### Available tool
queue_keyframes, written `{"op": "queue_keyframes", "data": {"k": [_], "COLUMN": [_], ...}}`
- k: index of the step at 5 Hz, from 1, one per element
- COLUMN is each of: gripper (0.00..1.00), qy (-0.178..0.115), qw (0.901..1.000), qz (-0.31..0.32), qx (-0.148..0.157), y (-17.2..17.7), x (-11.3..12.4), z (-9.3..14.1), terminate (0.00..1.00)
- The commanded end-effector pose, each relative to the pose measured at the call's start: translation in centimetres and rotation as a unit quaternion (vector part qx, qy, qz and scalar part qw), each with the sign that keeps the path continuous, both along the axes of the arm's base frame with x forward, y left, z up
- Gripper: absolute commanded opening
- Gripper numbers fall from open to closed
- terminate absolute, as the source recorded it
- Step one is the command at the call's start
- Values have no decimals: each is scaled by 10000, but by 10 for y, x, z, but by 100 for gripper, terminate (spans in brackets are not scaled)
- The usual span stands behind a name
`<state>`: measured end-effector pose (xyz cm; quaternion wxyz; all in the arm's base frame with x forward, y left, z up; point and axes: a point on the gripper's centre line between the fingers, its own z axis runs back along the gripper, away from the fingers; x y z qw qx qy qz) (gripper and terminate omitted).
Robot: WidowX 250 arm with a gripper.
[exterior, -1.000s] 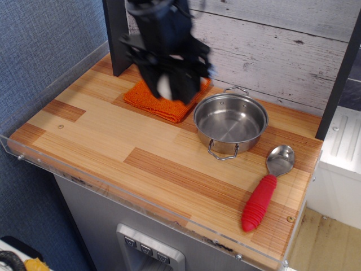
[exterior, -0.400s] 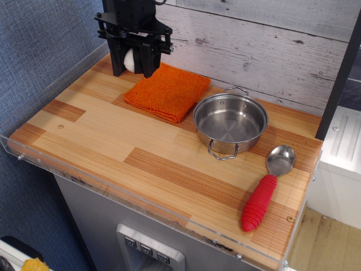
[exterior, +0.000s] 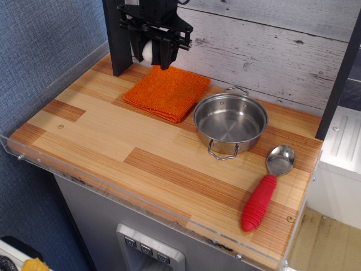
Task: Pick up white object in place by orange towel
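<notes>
The orange towel [exterior: 167, 92] lies flat at the back of the wooden table, left of the steel pot. My black gripper [exterior: 151, 55] hangs above the towel's far left corner, near the back wall. It is shut on the white object [exterior: 148, 51], which shows as a small white round shape between the fingers. The black band of the white object is hidden by the fingers. The object is held clear of the towel.
A steel pot [exterior: 230, 121] with two handles stands right of the towel. A red-handled spoon [exterior: 265, 191] lies at the right front. A dark post [exterior: 114, 39] stands at the back left. A clear plastic rim [exterior: 84, 180] edges the table.
The gripper, with the white object in it, swung from over the towel to the back left and has now come back right and a little higher, above the towel's far left corner.
</notes>
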<state>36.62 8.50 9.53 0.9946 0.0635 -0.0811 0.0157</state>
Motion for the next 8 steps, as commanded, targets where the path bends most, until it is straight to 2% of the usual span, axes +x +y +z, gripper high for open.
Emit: {"op": "queue_keyframes", "data": {"k": [1,2,3,5,6,7,8], "gripper": [0,0,100,100,100,100,100], "qy": [-360,-317,-287,-210,-199,-229,-203], "qw": [9989,9986,9986,9992,9996,9997,9997], "qz": [300,415,433,320,190,34,-102], "qx": [-23,-94,-106,-116,-64,-22,-15], "y": [23,33,35,25,14,-7,-25], "x": [6,4,2,1,-5,-25,-38], "z": [9,5,5,2,12,32,42], "terminate": [0,0,0,0,0,0,0]}}
